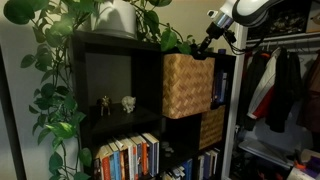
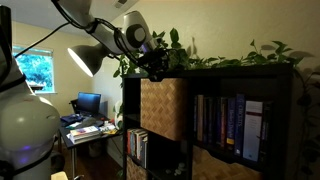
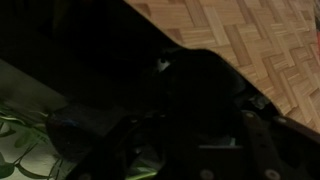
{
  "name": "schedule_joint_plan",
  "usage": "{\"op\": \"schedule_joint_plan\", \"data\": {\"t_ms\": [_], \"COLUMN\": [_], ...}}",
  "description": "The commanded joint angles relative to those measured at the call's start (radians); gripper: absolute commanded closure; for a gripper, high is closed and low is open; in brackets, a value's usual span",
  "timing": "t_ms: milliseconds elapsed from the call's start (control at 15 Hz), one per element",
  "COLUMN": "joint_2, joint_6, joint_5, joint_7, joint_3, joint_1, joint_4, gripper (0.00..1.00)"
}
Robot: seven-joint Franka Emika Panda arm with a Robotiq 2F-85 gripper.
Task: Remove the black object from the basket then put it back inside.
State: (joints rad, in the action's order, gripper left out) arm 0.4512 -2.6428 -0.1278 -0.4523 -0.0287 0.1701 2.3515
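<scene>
The light tan wicker basket [image 1: 187, 86] sits in the upper cube of a black shelf and shows in both exterior views [image 2: 163, 108]. My gripper [image 1: 205, 50] hangs at the basket's top rim, in the gap under the shelf top [image 2: 155, 68]. The wrist view is almost all dark. It shows the basket's weave [image 3: 262, 40] at the upper right and a dark shape [image 3: 200, 80] below it. I cannot tell whether that shape is the black object. The jaws are only faint in the dark, but they are about half open.
A darker brown basket [image 1: 212, 127] sits in the cube diagonally below. Small figurines [image 1: 128, 102] stand in the neighbouring cube. Books [image 1: 128, 157] fill the lower shelves. Leafy plants [image 1: 60, 60] trail over the shelf top. Clothes [image 1: 280, 85] hang beside the shelf.
</scene>
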Motion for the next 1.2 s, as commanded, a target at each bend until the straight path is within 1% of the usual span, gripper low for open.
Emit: {"op": "schedule_joint_plan", "data": {"t_ms": [0, 133, 267, 800, 1133], "joint_2": [0.029, 0.034, 0.04, 0.038, 0.032], "joint_6": [0.001, 0.026, 0.053, 0.22, 0.268], "joint_5": [0.007, -0.005, -0.02, -0.035, -0.049], "joint_7": [-0.006, 0.017, 0.049, 0.165, 0.206], "joint_3": [-0.007, 0.007, 0.024, 0.073, 0.082], "joint_1": [0.005, -0.008, -0.025, -0.058, -0.074], "joint_4": [0.023, 0.012, 0.0, -0.074, -0.114], "gripper": [0.16, 0.03, 0.0, 0.0, 0.0]}}
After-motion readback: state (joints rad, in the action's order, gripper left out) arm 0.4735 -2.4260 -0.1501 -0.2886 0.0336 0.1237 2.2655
